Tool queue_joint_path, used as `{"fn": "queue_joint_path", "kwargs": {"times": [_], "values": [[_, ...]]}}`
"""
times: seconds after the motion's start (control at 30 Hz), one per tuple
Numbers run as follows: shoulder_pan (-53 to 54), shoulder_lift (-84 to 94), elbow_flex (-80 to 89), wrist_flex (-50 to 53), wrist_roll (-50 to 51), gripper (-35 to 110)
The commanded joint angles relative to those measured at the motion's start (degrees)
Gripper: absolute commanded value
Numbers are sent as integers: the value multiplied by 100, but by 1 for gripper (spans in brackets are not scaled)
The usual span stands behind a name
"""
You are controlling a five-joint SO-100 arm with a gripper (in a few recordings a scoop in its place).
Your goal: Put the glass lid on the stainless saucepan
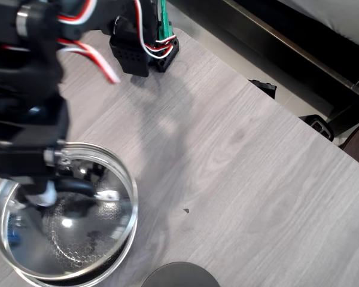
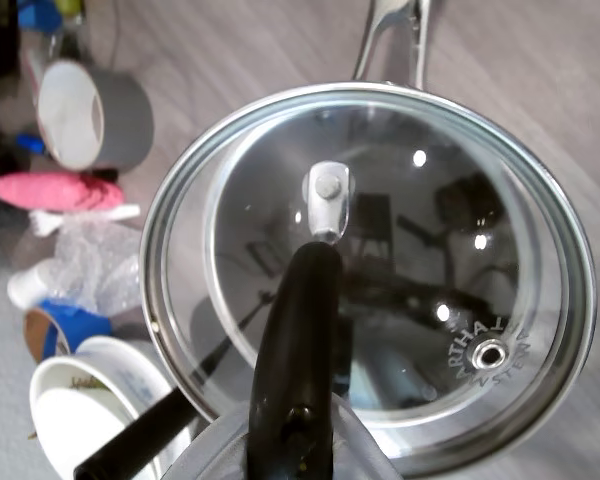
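Observation:
The glass lid (image 1: 102,215) has a steel rim and hangs at the lower left of the overhead view. My gripper (image 1: 45,191) is shut on its black bar handle (image 1: 78,186). The stainless saucepan (image 1: 84,245) lies right under it, its black honeycomb interior showing through the glass. In the wrist view the glass lid (image 2: 430,250) spans most of the picture, with the bar handle (image 2: 305,330) running down into my gripper (image 2: 290,440) and the steam vent (image 2: 492,352) at the right. The saucepan's steel side handle (image 2: 390,30) sticks out at the top. I cannot tell whether the lid rests on the pan.
A dark grey disc (image 1: 179,275) lies at the bottom edge of the table. The table edge (image 1: 275,101) runs diagonally at the upper right. Left of the pan sit a grey tape roll (image 2: 90,115), a pink object (image 2: 55,190), crumpled plastic (image 2: 95,260) and a white bowl (image 2: 80,400).

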Motion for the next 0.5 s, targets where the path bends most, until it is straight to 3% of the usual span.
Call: {"fn": "queue_joint_path", "kwargs": {"times": [0.0, 0.47], "values": [[114, -44, -193, 18, -62, 0], [-53, -765, -246, -53, -9, 0]]}}
